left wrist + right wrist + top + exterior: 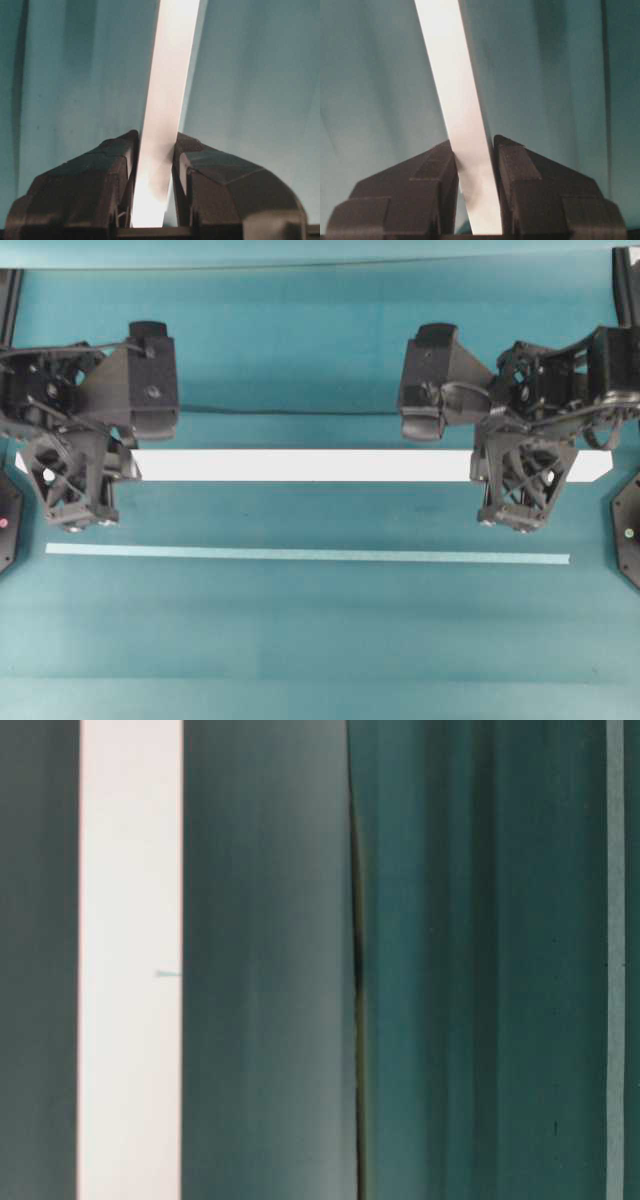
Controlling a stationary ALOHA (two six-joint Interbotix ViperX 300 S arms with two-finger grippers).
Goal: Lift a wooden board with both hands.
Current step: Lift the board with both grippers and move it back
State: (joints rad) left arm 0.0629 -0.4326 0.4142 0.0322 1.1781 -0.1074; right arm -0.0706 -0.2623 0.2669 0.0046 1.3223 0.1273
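Note:
The wooden board (300,465) is a long white plank held left to right above the teal cloth. My left gripper (80,468) is shut on it near its left end, and my right gripper (525,468) is shut on it near its right end. In the left wrist view the board (172,75) runs away between the black jaws of the left gripper (156,142), which press on both of its long edges. The right wrist view shows the same grip, the board (450,65) slanting up from the right gripper (472,145). The board is off the cloth.
A thinner pale teal strip (300,555) lies parallel to the board, nearer the front. A dark crease in the cloth runs across behind the board. Black arm bases (628,530) stand at the table's side edges. The table-level view shows only blurred bands, one of them white (130,960).

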